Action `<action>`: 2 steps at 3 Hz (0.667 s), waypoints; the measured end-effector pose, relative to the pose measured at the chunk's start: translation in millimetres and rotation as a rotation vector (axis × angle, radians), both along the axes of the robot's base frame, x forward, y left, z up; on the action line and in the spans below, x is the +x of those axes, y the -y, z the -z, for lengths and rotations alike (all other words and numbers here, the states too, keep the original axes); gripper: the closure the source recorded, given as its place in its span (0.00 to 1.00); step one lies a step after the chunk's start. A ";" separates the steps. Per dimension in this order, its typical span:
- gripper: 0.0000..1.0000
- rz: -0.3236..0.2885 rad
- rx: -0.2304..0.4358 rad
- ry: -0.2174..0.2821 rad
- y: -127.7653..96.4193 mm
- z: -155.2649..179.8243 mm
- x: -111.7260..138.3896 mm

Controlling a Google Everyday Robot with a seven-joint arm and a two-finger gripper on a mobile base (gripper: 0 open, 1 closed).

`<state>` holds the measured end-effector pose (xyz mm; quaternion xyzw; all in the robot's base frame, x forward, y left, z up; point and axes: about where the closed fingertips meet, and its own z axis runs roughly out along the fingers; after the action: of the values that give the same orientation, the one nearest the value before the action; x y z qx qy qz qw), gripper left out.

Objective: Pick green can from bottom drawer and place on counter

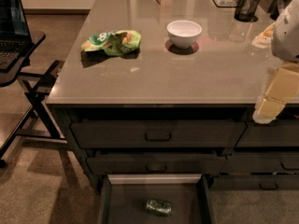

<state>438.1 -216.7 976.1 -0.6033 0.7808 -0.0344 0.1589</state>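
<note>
Grey table (154, 78) holds no can yet: the green can (158, 207) lies in the open bottom drawer (154, 178) below its front edge, my gripper (272, 102) hangs by its right edge, wide open.

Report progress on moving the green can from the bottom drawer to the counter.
Done: the bottom drawer is open. In hand: nothing yet; the green can lies untouched on the drawer floor, and the pincer hangs by the front edge of the counter, well above it. Left: reach down, grasp, lift, set it there.
</note>
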 end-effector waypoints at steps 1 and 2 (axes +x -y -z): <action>0.00 0.000 0.000 0.000 0.0 0.0 0.0; 0.00 -0.010 0.012 -0.001 -0.5 20.3 4.3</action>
<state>442.4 -216.2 955.8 -0.6062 0.7781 -0.0287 0.1621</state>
